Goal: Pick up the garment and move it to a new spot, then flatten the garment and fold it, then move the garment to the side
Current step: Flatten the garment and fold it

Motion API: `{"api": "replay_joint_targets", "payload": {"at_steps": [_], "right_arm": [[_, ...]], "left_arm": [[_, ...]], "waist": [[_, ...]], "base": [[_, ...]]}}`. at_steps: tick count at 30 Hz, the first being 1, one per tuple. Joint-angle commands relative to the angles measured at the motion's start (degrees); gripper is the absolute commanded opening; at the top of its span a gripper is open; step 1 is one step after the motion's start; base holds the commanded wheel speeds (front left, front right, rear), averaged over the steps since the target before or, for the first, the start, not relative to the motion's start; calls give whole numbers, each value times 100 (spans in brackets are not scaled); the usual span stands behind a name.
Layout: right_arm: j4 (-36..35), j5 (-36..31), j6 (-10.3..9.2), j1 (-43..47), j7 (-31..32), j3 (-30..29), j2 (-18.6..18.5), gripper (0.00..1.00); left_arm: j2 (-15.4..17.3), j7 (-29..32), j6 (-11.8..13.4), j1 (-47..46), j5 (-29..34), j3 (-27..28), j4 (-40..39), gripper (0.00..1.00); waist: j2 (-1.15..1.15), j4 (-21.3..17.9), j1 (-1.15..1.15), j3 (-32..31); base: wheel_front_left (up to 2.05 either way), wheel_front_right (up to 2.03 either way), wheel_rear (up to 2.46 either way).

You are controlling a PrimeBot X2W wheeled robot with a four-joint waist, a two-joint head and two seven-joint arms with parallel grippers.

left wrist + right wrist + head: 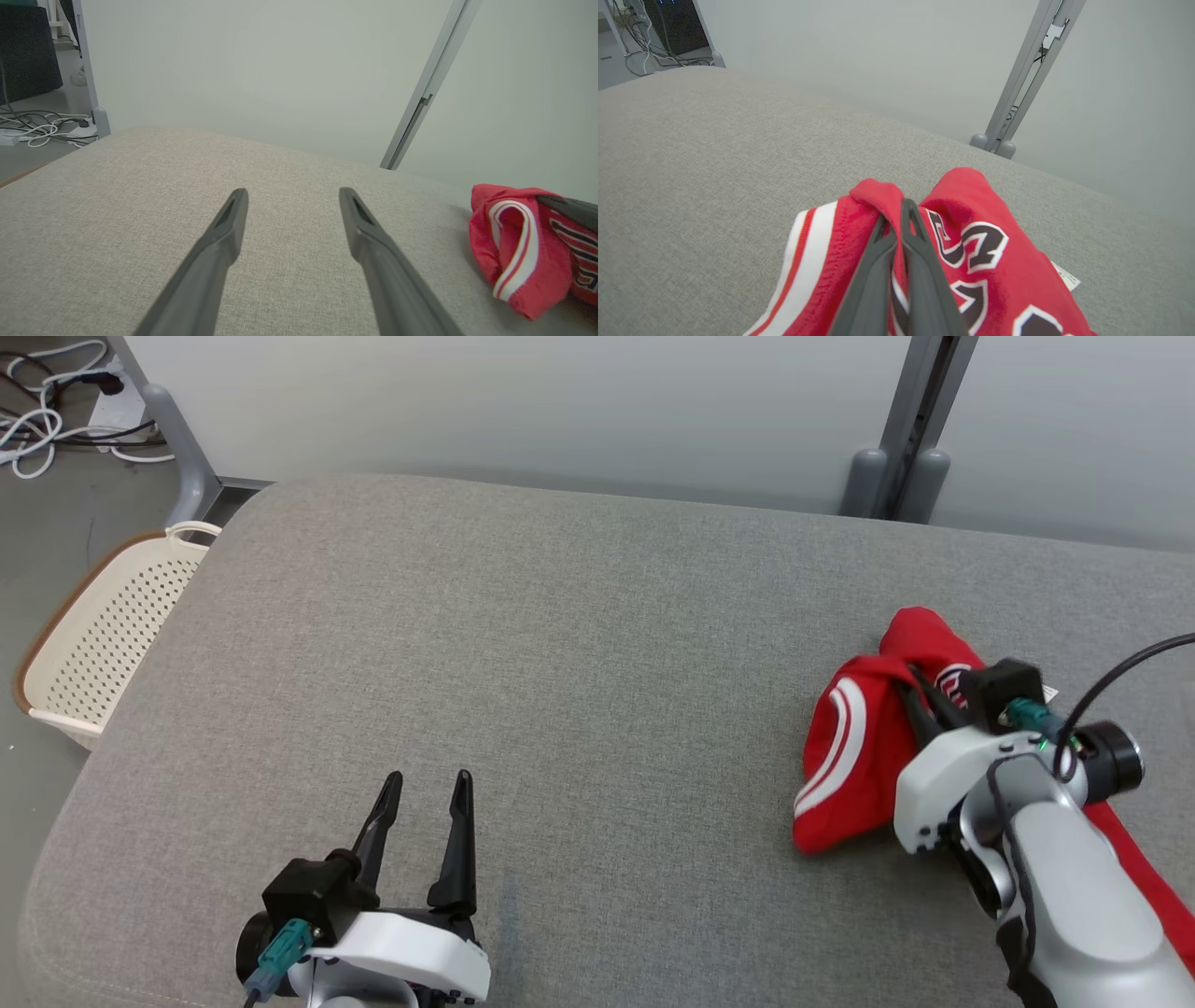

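Note:
The garment (854, 756) is a crumpled red jersey with white stripes and black-and-white lettering, lying at the right side of the grey cushioned surface (560, 663). My right gripper (920, 695) is shut on a fold of the garment (971, 242); in the right wrist view its fingers (896, 261) pinch red cloth between them. The garment (523, 247) also lies at the right edge of the left wrist view. My left gripper (428, 784) rests at the lower left, open, with nothing between its fingers (219, 252), well apart from the garment.
A cream perforated basket (103, 635) stands on the floor left of the surface. Cables (56, 401) lie on the floor at the far left. Pale partition panels with a grey post (896, 457) stand behind the surface.

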Motion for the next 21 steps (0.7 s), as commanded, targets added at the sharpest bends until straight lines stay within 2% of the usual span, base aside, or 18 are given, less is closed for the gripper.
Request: {"api": "replay_joint_targets", "payload": {"at_steps": [1, 11, 14, 21], "right_arm": [[13, -24, 2, -189, -224, -91, 19, 0], [-214, 48, 2, -505, -1128, -254, 255, 0], [-257, 136, 2, -181, -1152, 46, 287, 0], [-344, 782, 2, 672, -996, 1268, 273, 0]], "left_arm": [[22, -26, 30, 33, -19, 11, 6, 100], [22, -26, -12, 102, 58, -4, 9, 100], [22, -26, -13, 138, 64, 5, -4, 100], [21, -26, -13, 107, 63, 30, -40, 100]], "waist": [[0, -7, 0, -27], [0, -71, 0, -149], [0, -95, 0, -155], [0, -186, 0, -73]], "base": [[0, 0, 0], [0, 0, 0], [0, 0, 0], [0, 0, 0]]}}
